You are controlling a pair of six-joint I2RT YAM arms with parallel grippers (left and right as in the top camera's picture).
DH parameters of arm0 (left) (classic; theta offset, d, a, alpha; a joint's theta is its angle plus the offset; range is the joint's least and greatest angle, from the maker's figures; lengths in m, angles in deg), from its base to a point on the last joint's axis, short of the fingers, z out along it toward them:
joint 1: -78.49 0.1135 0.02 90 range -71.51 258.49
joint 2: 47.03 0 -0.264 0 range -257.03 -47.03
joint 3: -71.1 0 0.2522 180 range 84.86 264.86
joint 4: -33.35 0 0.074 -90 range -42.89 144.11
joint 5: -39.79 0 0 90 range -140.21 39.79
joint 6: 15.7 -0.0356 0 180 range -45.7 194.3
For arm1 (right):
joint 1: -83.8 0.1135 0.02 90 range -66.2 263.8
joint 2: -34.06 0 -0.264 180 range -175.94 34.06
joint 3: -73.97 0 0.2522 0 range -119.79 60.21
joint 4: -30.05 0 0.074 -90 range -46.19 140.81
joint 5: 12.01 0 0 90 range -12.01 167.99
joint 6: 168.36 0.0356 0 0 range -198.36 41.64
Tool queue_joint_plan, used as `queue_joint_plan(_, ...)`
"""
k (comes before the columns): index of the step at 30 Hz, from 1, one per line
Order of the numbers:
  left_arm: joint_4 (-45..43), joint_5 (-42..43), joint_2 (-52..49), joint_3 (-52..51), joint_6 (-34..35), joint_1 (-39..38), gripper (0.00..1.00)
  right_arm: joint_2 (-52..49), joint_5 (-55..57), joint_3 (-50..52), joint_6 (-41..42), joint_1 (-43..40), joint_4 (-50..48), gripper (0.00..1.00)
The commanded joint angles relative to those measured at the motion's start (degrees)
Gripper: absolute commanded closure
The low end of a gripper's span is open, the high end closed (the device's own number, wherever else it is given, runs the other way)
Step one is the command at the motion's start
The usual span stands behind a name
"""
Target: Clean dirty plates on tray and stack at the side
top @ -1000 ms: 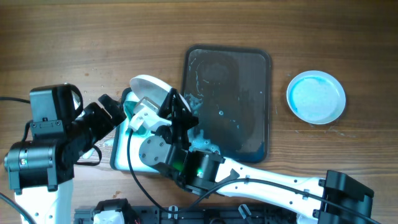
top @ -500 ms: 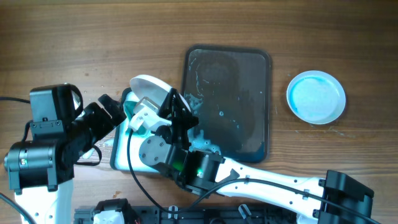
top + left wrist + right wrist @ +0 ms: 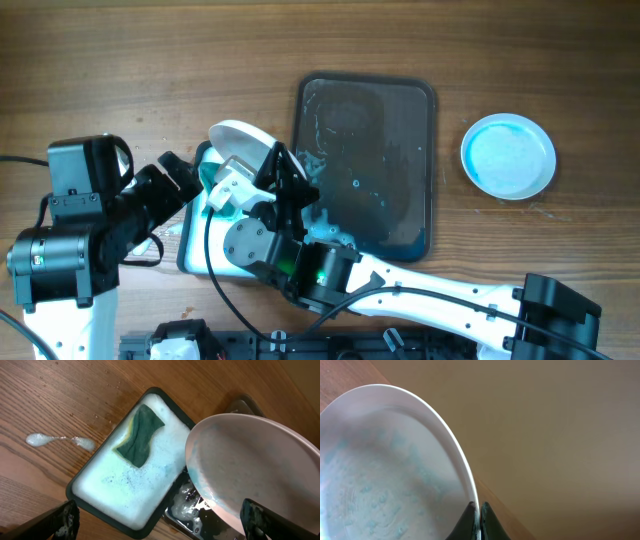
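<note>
One glossy round plate (image 3: pixel 385 460) | rim pinched, right end effector (image 3: pixel 477 519) | left end effector (image 3: pixel 162 520) spread

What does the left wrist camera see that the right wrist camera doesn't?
Only the left wrist view shows the green sponge lying in the soapy tub, a blob of foam spilled on the wood, and the left fingers spread wide apart.

Only the right wrist view shows the right fingers pinching the plate's rim, with a plain tan background behind.

Both show the white plate, smeared with blue, and some of the wooden table.
</note>
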Motion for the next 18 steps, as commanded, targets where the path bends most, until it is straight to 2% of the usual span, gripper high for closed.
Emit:
queue_joint_plan(1,0.0,0.46,-0.22,0.7,-0.9,0.35,0.0,0.02,0.79,-0.59,0.5,0.35,-0.87,0.96)
queue_joint_plan(18,0.0,0.46,-0.22,0.7,-0.9,0.35,0.0,0.02,0.81,-0.59,1.55,0.33,-1.14,0.96)
